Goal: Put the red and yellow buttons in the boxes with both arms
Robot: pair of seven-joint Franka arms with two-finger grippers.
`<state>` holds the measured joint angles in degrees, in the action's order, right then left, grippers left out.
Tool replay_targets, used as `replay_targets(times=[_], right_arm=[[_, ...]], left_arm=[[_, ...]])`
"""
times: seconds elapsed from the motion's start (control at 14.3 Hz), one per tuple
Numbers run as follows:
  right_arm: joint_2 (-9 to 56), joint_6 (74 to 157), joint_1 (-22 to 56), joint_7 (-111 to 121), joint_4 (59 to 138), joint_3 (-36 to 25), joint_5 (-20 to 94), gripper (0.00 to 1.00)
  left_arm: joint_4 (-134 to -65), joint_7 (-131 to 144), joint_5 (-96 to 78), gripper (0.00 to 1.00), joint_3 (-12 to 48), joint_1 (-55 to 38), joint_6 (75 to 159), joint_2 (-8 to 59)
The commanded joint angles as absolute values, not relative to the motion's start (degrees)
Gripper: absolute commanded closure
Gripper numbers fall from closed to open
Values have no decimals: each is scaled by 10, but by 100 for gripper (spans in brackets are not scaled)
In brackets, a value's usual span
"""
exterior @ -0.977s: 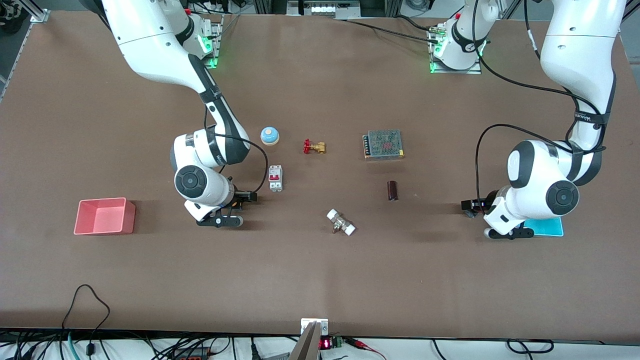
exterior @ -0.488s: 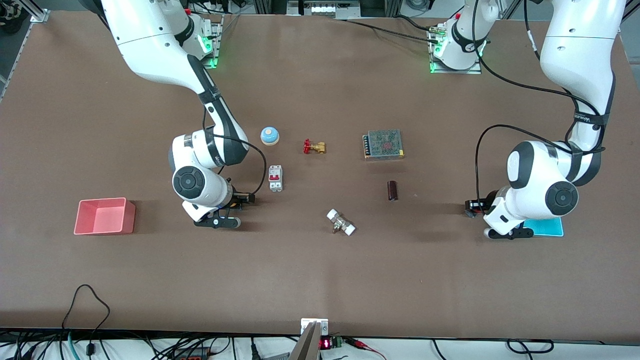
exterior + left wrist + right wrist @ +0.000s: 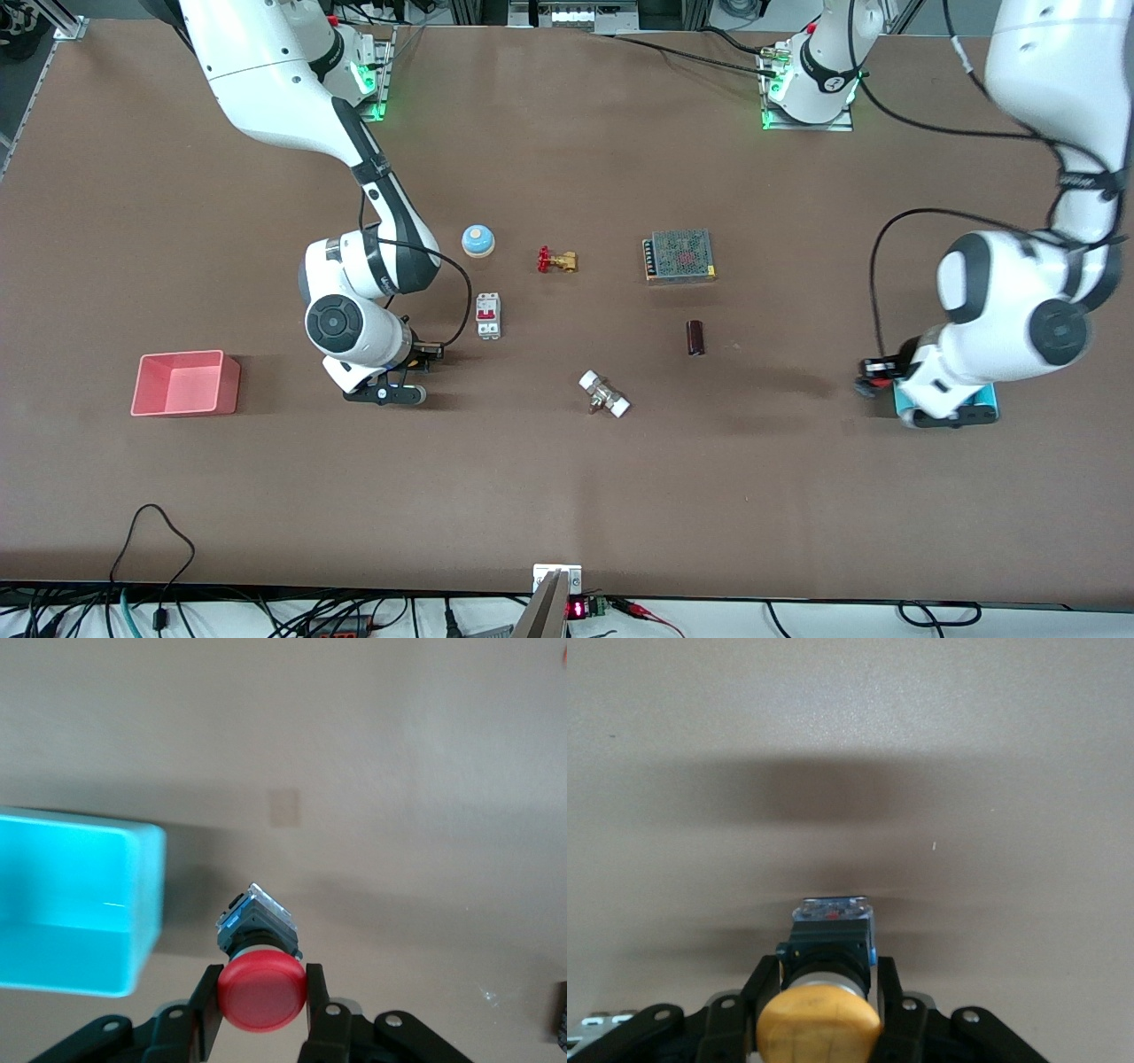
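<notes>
My left gripper [image 3: 262,999] is shut on the red button [image 3: 262,990] by its round cap. It holds it over the bare table just beside the cyan box [image 3: 71,904]. In the front view the left gripper [image 3: 873,377] is at the edge of the cyan box [image 3: 985,403], which the arm mostly hides. My right gripper [image 3: 822,1014] is closing on the yellow button [image 3: 819,1026], black body pointing down over bare table. In the front view the right gripper [image 3: 432,352] is between the pink-red box [image 3: 186,383] and a circuit breaker.
On the table's middle are a blue-rimmed dome [image 3: 477,239], a red-handled brass valve [image 3: 556,260], a white circuit breaker [image 3: 487,315], a metal power supply [image 3: 679,255], a dark cylinder [image 3: 695,338] and a white-ended fitting [image 3: 604,394].
The left arm has moved toward its own end of the table, bringing the red button up to the cyan box. The right arm has stayed almost in place.
</notes>
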<state>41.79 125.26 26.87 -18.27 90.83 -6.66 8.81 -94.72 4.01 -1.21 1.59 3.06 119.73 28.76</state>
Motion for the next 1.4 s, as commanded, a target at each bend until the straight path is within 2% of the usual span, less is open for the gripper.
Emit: replay_targets(times=[0.0, 0.21, 0.49, 0.7, 0.84, 0.98, 1.12, 1.33], right_arm=[[424, 1251, 267, -179, 899, -67, 92, 59], [424, 1251, 267, -178, 898, -68, 91, 69], [416, 1240, 269, -178, 865, -72, 92, 69], [383, 1189, 265, -169, 839, -125, 91, 69], [375, 1155, 265, -133, 819, -171, 91, 69], [375, 1126, 265, -81, 810, -223, 91, 68], [375, 1094, 265, -28, 810, -273, 91, 67], [377, 1059, 228, 55, 812, -307, 92, 67]], left_arm=[[-930, -5, -11, 86, 0, 52, 1180, 267], [-920, -70, -11, 86, 1, 89, 1181, 272], [-897, -109, -11, 86, 0, 118, 1188, 329], [-888, -110, -5, 86, 0, 123, 1197, 363], [-888, -110, -4, 82, 0, 124, 1219, 379], [-888, -110, -7, 70, 0, 124, 1226, 389], [-887, -110, -9, 50, 0, 124, 1226, 390], [-885, -108, -11, 34, 1, 122, 1226, 385]])
